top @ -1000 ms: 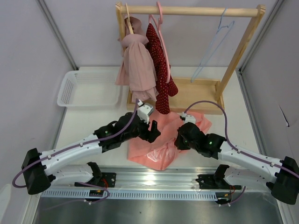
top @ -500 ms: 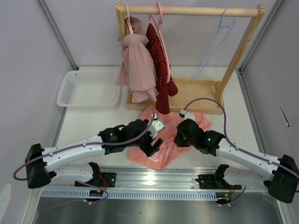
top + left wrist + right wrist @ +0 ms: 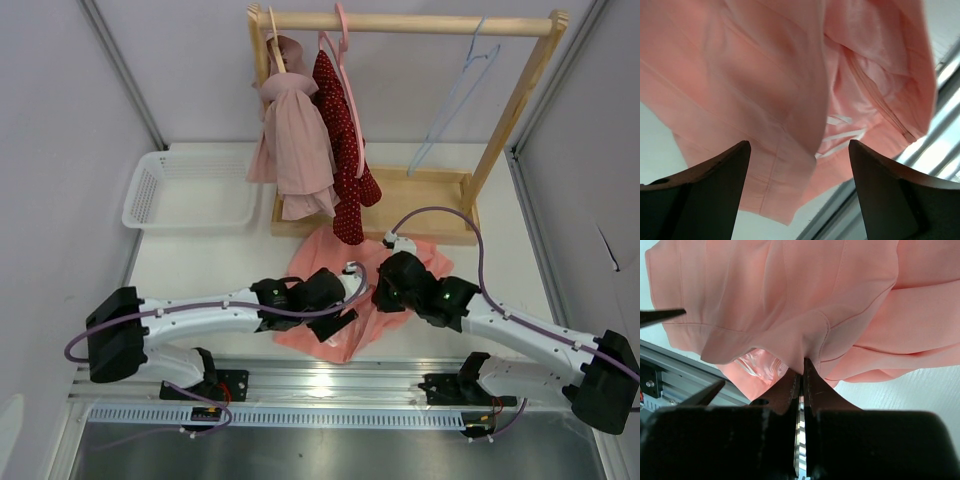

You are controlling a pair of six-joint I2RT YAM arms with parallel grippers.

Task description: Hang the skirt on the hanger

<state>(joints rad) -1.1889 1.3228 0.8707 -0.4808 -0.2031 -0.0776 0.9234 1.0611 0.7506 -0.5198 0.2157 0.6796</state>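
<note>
desk [image 3: 200, 260]: white top, holds everything. both arms are bolted along its near edge.
rack [image 3: 400, 22]: wooden clothes rack at the back of the desk, with a top rail and a flat wooden base.
skirt [image 3: 318, 252]: salmon-coral, lying crumpled on the desk just in front of the rack's base, between the two arms. its near edge reaches about to the metal rail at the front. not on any hanger, and well apart from the blue one. in the left wrist view [image 3: 765, 75] you can see a zipper seam and some white loops inside. the right wrist view [image 3: 765, 290] shows a shiny paler lining peeking out underneath.
basket [image 3: 145, 190]: white plastic, back left of the desk, beside the rack.
pale pink garment [image 3: 295, 140]: hung at the left end of the rail.
red dotted garment [image 3: 345, 150]: dark red with white dots, hanging right beside the pale one on a pink plastic hanger [image 3: 343, 30].
hanger [image 3: 450, 105]: thin light-blue wire one, hooked on the right end of the rail, tilted and bare.
left claw [image 3: 343, 305]: released, fingers spread wide right over the near part of the skirt. the wrist view [image 3: 797, 150] shows fabric in the gap but nothing gripped. can't tell if the tips touch the cloth.
right claw [image 3: 385, 288]: clenched on the skirt. the wrist cam [image 3: 801, 377] shows the fingers pressed together with a fold of the pink fabric pinched between them, cloth bunching up at the tips.
</note>
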